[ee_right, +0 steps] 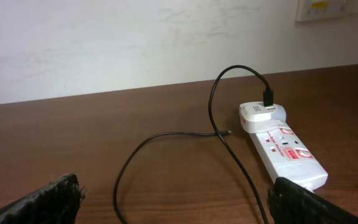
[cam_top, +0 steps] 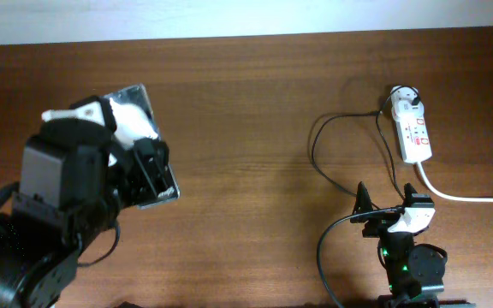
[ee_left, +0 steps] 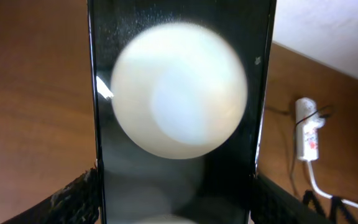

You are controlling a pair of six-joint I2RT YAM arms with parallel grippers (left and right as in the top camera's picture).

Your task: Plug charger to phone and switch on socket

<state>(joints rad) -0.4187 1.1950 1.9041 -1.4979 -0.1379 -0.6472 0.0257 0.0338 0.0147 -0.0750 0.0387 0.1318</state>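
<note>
My left gripper (cam_top: 150, 169) is shut on the phone (cam_top: 135, 97) and holds it tilted above the left of the table. In the left wrist view the phone (ee_left: 179, 93) fills the frame between the fingers (ee_left: 174, 200), its black glass showing a big round white reflection. The socket (cam_top: 414, 128) lies at the far right. The charger's white adapter (ee_right: 261, 114) is plugged into its far end. The thin black cable (ee_right: 166, 138) loops over the table, and its connector tip (ee_right: 229, 131) lies loose. My right gripper (ee_right: 179, 200) is open and empty, with the cable loop between its fingers.
The socket's thick white cord (cam_top: 473, 198) runs off to the right edge. The socket also shows in the right wrist view (ee_right: 288, 152), next to my right finger. A pale wall stands behind the table's far edge.
</note>
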